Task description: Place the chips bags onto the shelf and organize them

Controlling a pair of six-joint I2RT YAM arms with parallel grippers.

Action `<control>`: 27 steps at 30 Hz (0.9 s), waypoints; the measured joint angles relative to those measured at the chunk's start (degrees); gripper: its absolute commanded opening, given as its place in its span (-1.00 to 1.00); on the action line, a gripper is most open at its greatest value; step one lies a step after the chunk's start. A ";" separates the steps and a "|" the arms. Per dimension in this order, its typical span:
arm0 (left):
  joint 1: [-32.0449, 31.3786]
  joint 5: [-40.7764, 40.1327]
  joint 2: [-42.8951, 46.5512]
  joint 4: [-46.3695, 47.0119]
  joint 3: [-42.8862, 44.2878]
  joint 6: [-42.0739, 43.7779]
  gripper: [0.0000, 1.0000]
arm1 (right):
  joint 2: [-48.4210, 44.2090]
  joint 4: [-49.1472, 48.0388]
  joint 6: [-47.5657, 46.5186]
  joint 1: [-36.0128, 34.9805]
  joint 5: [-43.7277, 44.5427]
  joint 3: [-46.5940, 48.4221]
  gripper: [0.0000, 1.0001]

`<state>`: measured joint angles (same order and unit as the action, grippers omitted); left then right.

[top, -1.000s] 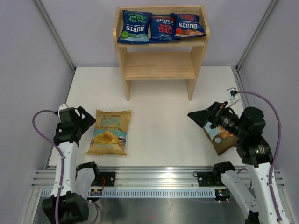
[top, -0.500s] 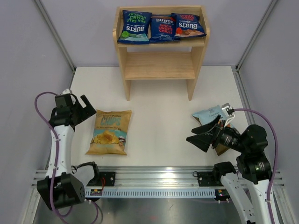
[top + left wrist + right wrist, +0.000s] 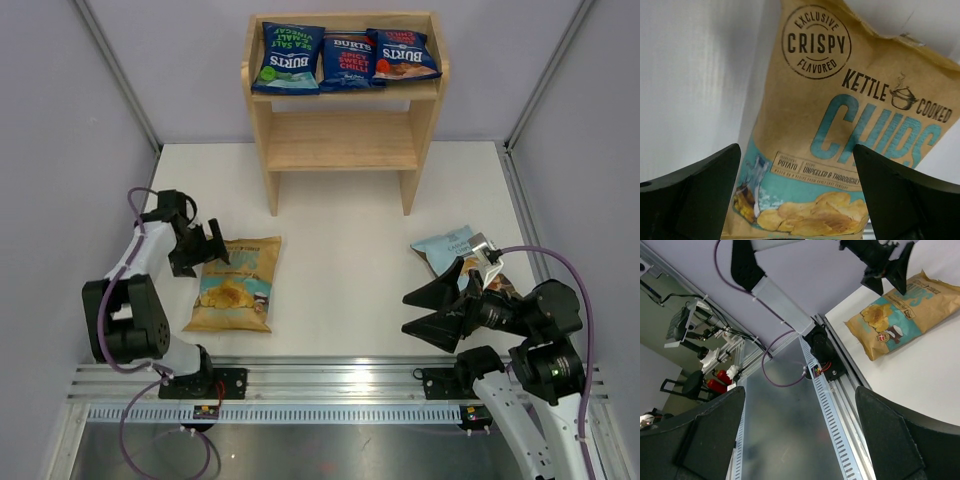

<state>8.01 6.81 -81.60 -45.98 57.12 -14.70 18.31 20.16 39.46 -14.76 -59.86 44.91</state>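
Five chips bags: three shelved, two on the white table.
Left gripper: jaws spread, empty, at the tan bag's top-left corner.
Tan crinkly "CHIPS" bag: one, flat, left.
Light wooden two-tier shelf: one; three dark-blue "Burts" bags along its top.
Light-blue-and-brown bag: one, right.
Right gripper: jaws spread, empty, near it.

Shelf — three Burts bags; table — two bags.
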 measured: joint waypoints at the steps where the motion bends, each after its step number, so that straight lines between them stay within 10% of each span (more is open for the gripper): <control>1: -0.31 1.09 -2.12 0.09 0.00 0.39 0.98 | -0.26 -0.33 0.04 -0.37 -0.22 -0.04 0.99; 11: -6.49 10.51 -1.75 6.03 -6.88 -1.01 0.98 | -0.85 -2.40 0.48 -1.38 -1.18 -0.83 0.99; 27: -30.32 7.91 18.16 28.46 -29.11 -30.29 0.91 | 0.92 -2.21 0.46 -1.38 0.48 -0.46 0.97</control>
<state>-22.31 14.72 -63.44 -17.52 28.01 -44.99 19.22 17.96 39.92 -16.14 -59.37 44.45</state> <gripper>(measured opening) 0.983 0.990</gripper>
